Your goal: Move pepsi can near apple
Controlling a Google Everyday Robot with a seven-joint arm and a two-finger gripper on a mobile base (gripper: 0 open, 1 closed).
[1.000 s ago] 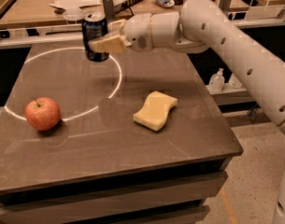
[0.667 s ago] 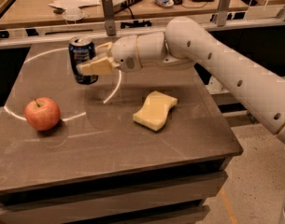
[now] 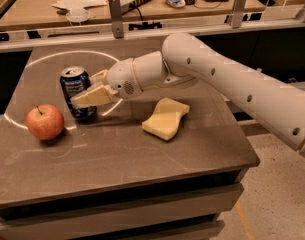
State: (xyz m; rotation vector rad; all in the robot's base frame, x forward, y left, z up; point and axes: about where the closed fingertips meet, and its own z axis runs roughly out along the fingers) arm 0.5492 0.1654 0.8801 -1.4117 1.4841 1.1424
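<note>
The pepsi can (image 3: pixel 75 90) is dark blue with a silver top and stands upright on the dark table (image 3: pixel 142 154), left of centre. My gripper (image 3: pixel 88 92) reaches in from the right and is starting to open on the can, one pale finger across its front. The red apple (image 3: pixel 45 122) with yellowish patches and a short stem sits on the table just left and in front of the can, a small gap between them.
A pale yellow wavy-edged sponge (image 3: pixel 165 118) lies right of centre under my arm (image 3: pixel 232 79). A white circle line (image 3: pixel 52 59) is marked on the table's back left. A railing and a cluttered desk (image 3: pixel 142 4) stand behind the table.
My gripper has carried the can from the back of the table leftward and forward, and down to the table beside the apple.
</note>
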